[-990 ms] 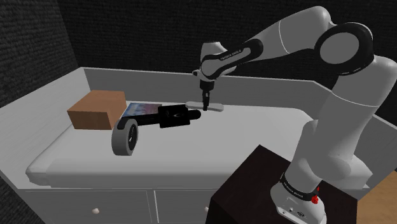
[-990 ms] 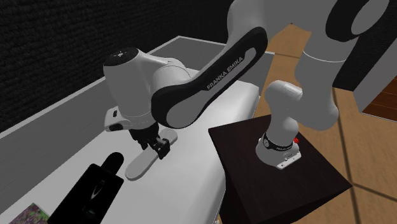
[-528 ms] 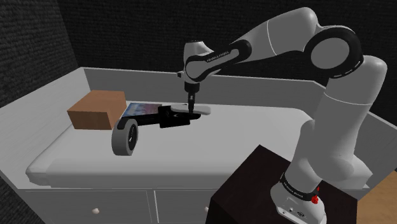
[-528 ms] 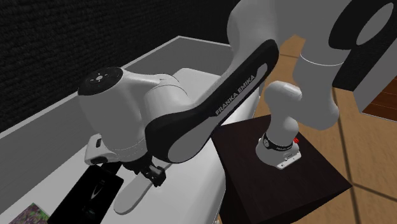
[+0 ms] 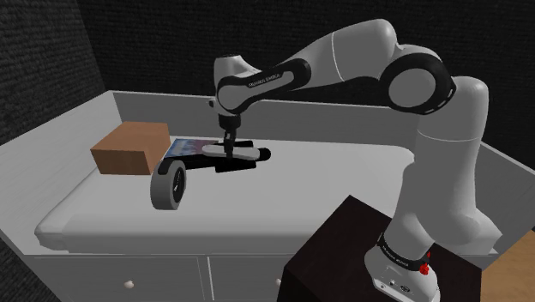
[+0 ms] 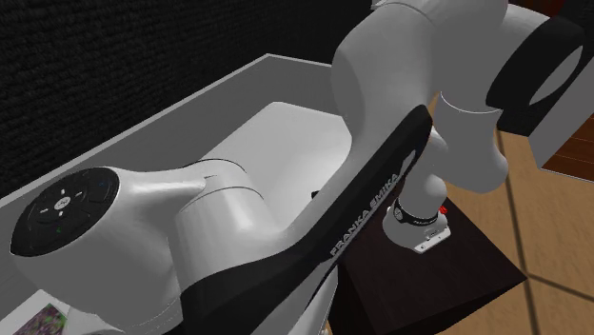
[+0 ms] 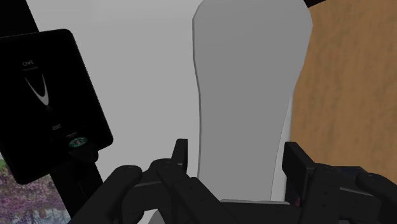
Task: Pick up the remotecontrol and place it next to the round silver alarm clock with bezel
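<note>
**Presently: remote clasped in the end effector, over the black device**

Shoulder view, left to right.
- Brown box (image 5: 130, 147) lies at the left end of the surface (image 5: 343, 180), toward the back edge.
- Round silver alarm clock (image 5: 169, 186) stands on its rim nearer the front edge, just beside the box.
- A flat patterned item (image 5: 183, 147) lies behind the clock, next to a black device (image 5: 244, 165).
- End effector (image 5: 229, 154) points straight down over that device. Its fingers (image 7: 299, 168) are partly closed against both long sides of the pale grey remote (image 7: 248, 95).
- The remote is held level, behind and right of the clock and not touching it.
- Dark stand (image 5: 343, 249) sits beyond the front edge, to the right.
</note>
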`<state>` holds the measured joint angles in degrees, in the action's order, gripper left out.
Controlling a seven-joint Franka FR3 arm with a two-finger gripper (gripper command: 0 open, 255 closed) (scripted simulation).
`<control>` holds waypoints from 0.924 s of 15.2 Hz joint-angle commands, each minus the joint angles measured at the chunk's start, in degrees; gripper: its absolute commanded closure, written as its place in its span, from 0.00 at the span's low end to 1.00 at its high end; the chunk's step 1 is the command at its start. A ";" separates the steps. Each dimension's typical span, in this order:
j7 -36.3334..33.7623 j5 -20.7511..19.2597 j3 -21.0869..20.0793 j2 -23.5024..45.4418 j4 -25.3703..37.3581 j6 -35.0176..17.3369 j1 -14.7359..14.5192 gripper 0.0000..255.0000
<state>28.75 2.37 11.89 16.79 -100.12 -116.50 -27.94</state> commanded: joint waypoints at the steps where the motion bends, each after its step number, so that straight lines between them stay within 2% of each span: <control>1: -1.68 0.31 -0.71 2.69 4.05 1.37 -0.87 1.00; 2: -2.54 0.47 -1.07 4.26 6.39 2.17 -1.33 1.00; 14: -2.18 1.22 -1.40 7.62 1.84 -5.70 -1.16 1.00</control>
<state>26.51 3.51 10.52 24.11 -97.73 -121.30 -29.13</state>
